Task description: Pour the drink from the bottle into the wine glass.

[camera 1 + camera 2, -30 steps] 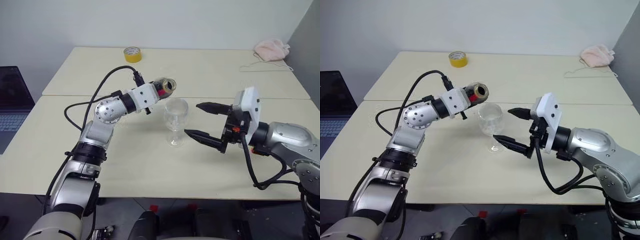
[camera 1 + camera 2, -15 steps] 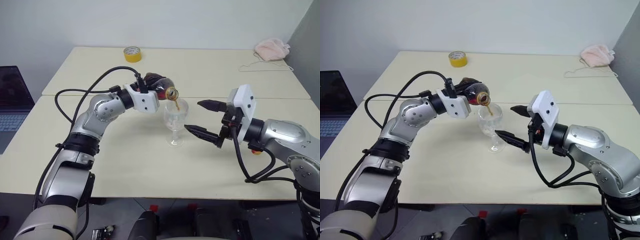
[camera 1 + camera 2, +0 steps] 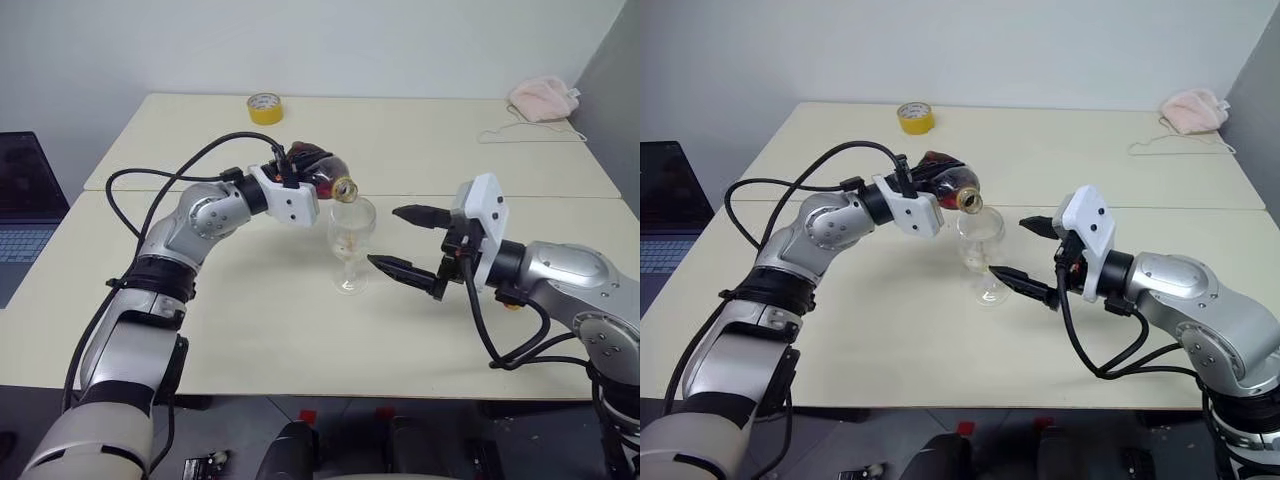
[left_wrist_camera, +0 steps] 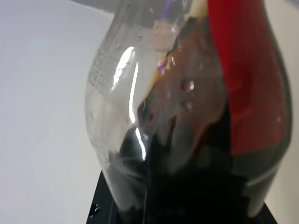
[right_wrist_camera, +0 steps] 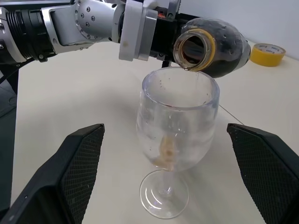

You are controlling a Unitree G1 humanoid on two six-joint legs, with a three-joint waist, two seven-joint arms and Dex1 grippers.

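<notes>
Pale cream table under a plain white wall, seam between two tabletops running across behind the arms

Wine glass upright near table centre, foot flat on the surface, a small brownish splash in the bottom of the bowl

Left gripper at about 10 o'clock from the glass, clamped tight on the bottle, body of the bottle tipped close to level, open mouth just over the glass rim on the 11 o'clock side, no cap on the neck. Drink, dark brown, pooled along the lower side of the bottle next to the red label strip in the left wrist view

Right gripper at 3 o'clock from the glass, pointing toward it, two black fingers spread wide apart, one high and one low, nothing between them, lower fingertip close beside the stem but not touching. From the right wrist view, glass centred between the two finger pads, clear of both

Yellow tape roll far back at 11 o'clock. Pink cloth at the far 2 o'clock corner. Laptop at 9 o'clock, off the table edge
</notes>
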